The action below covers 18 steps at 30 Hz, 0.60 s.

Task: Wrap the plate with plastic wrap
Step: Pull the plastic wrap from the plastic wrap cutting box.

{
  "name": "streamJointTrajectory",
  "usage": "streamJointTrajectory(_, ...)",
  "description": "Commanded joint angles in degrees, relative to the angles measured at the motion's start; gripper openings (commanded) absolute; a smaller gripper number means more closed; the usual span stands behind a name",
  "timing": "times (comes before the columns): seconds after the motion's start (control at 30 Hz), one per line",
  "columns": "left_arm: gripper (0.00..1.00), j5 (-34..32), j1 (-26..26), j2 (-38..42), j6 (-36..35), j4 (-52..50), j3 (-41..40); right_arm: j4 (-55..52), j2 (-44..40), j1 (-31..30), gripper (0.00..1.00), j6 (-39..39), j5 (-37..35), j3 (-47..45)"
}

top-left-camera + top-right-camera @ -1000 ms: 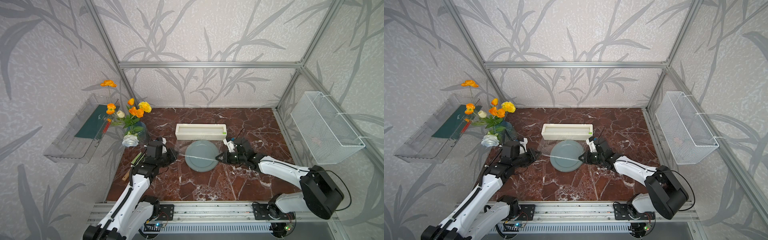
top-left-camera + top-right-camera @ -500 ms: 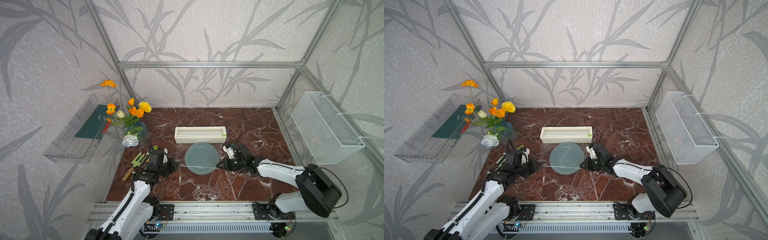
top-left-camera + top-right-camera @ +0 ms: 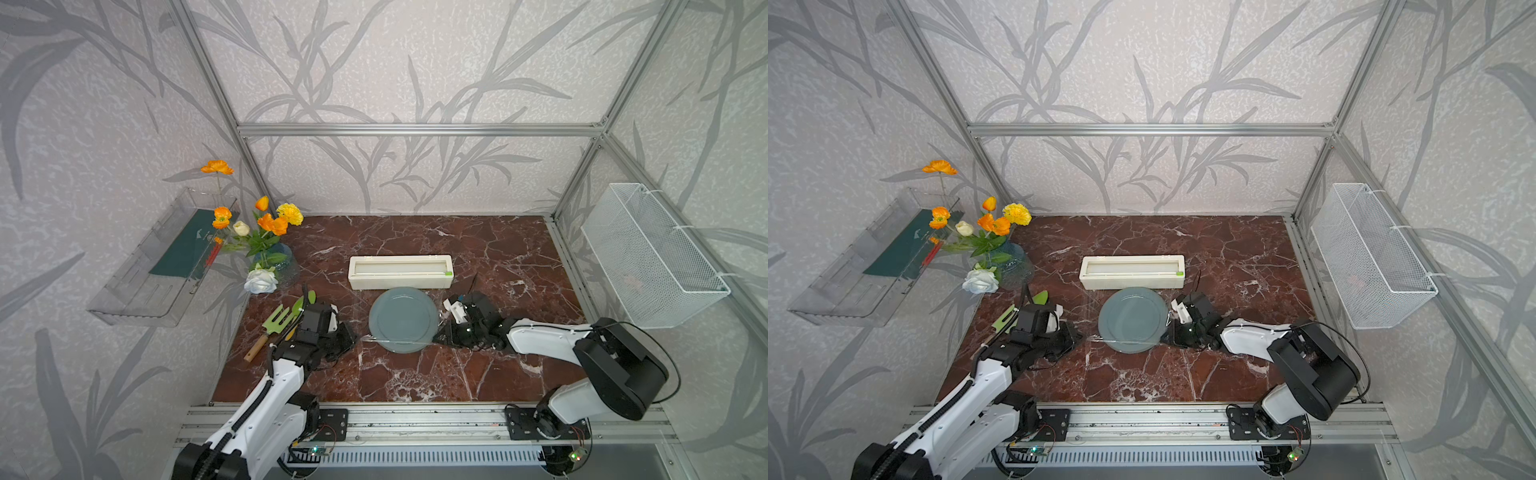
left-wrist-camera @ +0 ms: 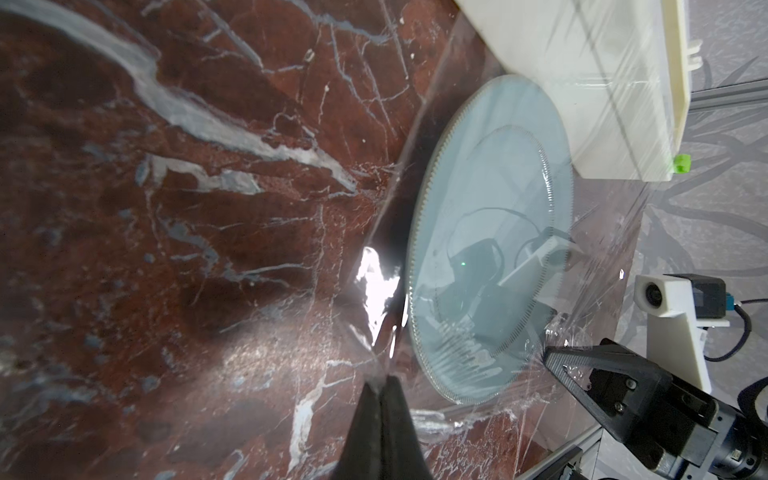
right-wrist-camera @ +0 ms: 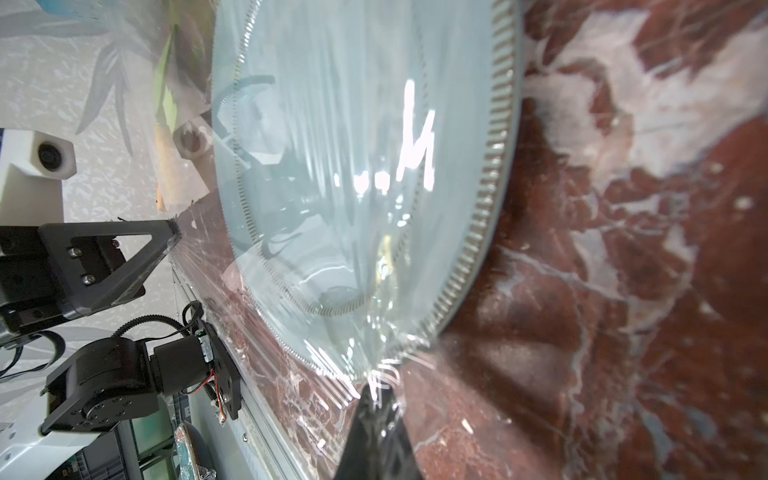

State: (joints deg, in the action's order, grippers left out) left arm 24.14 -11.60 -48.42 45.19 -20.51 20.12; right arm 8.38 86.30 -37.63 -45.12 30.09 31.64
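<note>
My left hand (image 3: 353, 337) and right hand (image 3: 435, 338) sit low on the red-brown marbled surface (image 3: 415, 374), one at each side of the near edge of the round grey-blue plate (image 3: 403, 318). Both hands are pinched fully shut. Each nips a corner of the thin, clear, glinting plastic wrap (image 3: 390, 341), which runs taut between them. The plate lies flat under that film. In the left wrist view the film climbs onto the long cream-white dispenser box (image 4: 582, 83) just behind the plate, with its small green tab (image 4: 681, 163) at one end.
</note>
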Motion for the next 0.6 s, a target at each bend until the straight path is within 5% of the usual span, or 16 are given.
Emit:
streamJointTrajectory(0.0, 0.00, -2.7, 0.1, 0.5, 0.9, -2.5, -1.7, -3.3, 0.9, -0.5, 0.00, 1.1, 0.9, -1.8)
streamJointTrajectory(0.27, 0.00, -2.5, 0.1, 2.9, 3.1, -2.7, 0.7, -5.8, -2.4, -0.9, 0.00, 0.9, 1.6, -1.6)
streamJointTrajectory(0.57, 0.00, -7.6, 0.1, -1.3, 2.9, -4.2, 16.5, -19.2, -11.5, 1.4, 0.00, 5.2, -6.7, 14.5)
